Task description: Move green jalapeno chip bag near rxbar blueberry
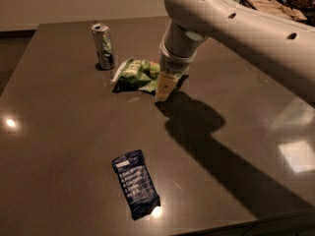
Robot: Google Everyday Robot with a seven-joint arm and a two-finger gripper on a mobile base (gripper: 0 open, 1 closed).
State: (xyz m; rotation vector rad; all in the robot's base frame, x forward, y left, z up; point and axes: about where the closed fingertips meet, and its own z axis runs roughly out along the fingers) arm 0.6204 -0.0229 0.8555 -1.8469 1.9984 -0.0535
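Observation:
The green jalapeno chip bag (134,73) lies crumpled on the dark table, right of a can. My gripper (163,93) points down at the bag's right edge, its pale tip low over the table and overlapping the bag's right corner. The big white arm comes in from the upper right and hides the bag's right end. The rxbar blueberry (136,183) lies flat near the table's front edge, well in front of the bag, with its pale label patch at the far end.
A slim silver-green can (104,45) stands upright just left of and behind the bag. The dark table (59,132) has its front edge just below the bar. A brown basket (270,6) stands at the back right.

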